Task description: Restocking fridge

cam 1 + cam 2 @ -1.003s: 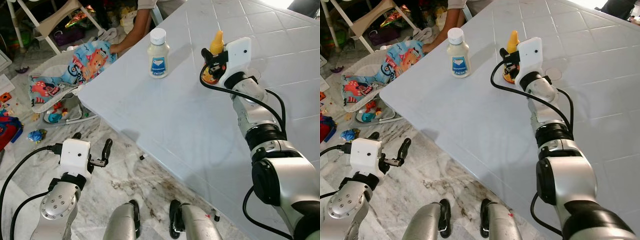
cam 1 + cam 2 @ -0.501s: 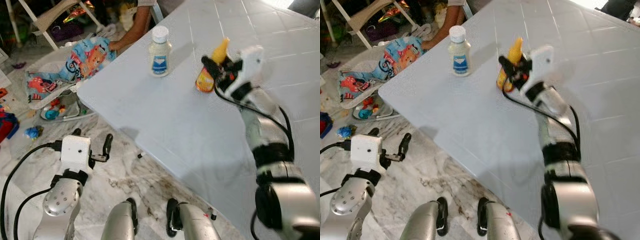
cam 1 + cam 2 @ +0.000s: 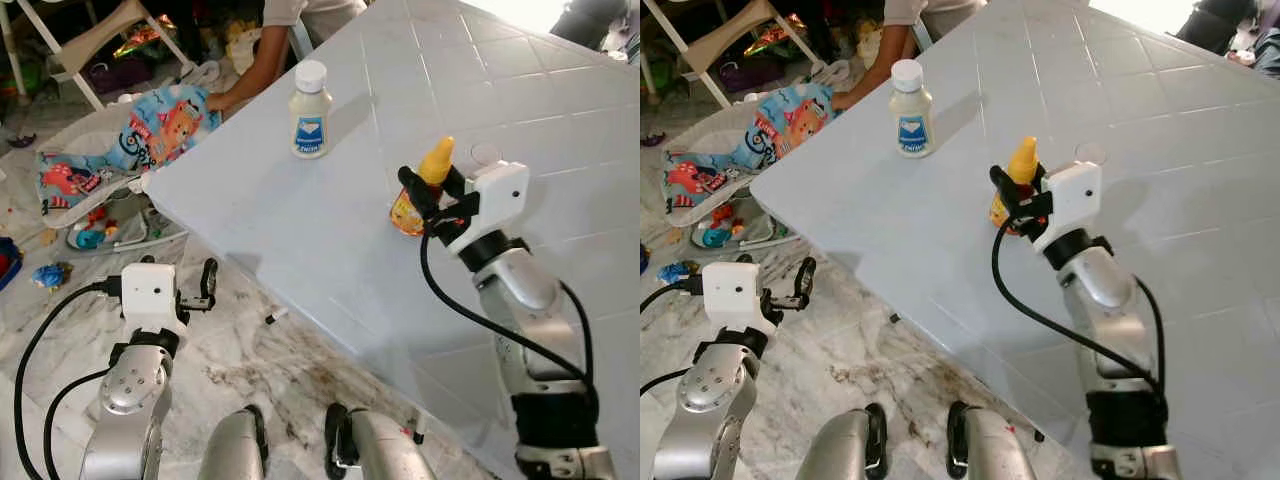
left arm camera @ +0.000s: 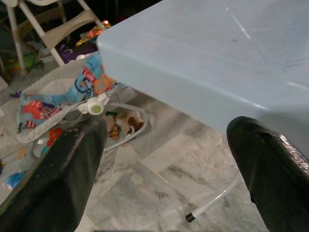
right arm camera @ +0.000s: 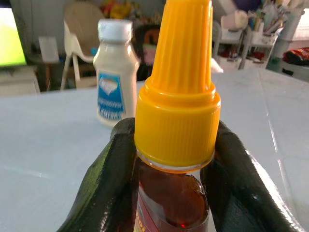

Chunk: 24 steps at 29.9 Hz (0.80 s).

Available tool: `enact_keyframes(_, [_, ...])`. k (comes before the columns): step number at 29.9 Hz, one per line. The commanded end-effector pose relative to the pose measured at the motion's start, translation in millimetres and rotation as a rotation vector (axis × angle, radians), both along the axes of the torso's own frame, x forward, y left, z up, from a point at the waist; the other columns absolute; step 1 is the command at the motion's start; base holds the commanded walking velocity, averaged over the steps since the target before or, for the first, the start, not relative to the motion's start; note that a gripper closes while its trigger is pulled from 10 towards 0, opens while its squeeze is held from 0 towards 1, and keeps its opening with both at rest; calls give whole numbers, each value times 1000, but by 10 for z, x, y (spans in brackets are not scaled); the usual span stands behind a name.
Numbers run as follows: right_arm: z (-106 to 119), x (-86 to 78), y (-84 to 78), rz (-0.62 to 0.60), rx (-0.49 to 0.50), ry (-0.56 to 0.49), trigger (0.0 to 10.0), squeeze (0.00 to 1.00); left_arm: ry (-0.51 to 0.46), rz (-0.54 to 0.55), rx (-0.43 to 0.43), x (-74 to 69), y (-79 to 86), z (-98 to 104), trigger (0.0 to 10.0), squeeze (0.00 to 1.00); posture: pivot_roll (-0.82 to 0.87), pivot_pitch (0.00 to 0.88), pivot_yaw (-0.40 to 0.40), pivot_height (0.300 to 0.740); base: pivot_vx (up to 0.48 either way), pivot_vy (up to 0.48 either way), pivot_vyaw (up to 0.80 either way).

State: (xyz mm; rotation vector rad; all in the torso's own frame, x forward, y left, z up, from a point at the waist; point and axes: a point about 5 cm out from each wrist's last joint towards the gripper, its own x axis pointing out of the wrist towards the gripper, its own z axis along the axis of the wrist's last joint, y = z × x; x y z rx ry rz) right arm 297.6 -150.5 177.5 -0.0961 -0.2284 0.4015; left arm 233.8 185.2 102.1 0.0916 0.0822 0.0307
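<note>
Ribbed yellow-capped bottle (image 5: 175,125) between right gripper (image 3: 428,198) fingers

"HEINZ" is legible on the white bottle's blue label (image 5: 110,96).

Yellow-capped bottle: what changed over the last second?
The right gripper stays shut on the yellow-capped bottle and has drawn it back across the table toward the robot, farther from the white bottle. In the right wrist view both fingers press the neck under the cap. The white bottle stayed put near the table's corner. The left gripper still hangs open over the floor.
</note>
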Motion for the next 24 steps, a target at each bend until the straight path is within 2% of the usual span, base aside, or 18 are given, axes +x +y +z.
enact_keyframes(1, [108, -41, 69, 11, -10, -54, 10000, 0, 21, 10, 0, -9, 14, -55, 10000, 0, 24, 84, -43, 740, 0, 435, 800])
enact_keyframes(8, [18, -40, 127, -15, 48, -1, 10000, 0, 15, 28, -12, 68, -3, -93, 10000, 0, 24, 44, -64, 740, 0, 461, 800])
enact_keyframes(13, [-32, -18, 220, -18, 49, 20, 10000, 0, -13, 41, -19, 206, -18, -56, 10000, 0, 28, 27, -64, 740, 0, 458, 800])
enact_keyframes(18, [-41, 80, 170, -58, 43, 16, 10000, 0, -42, 39, 7, 295, -3, -11, 10000, 0, 45, 17, -53, 740, 0, 444, 634])
enact_keyframes(24, [-89, 100, 138, -97, 56, 29, 10000, 0, -74, 86, 40, 316, 86, 24, 10000, 0, 64, 0, -62, 740, 0, 0, 228])
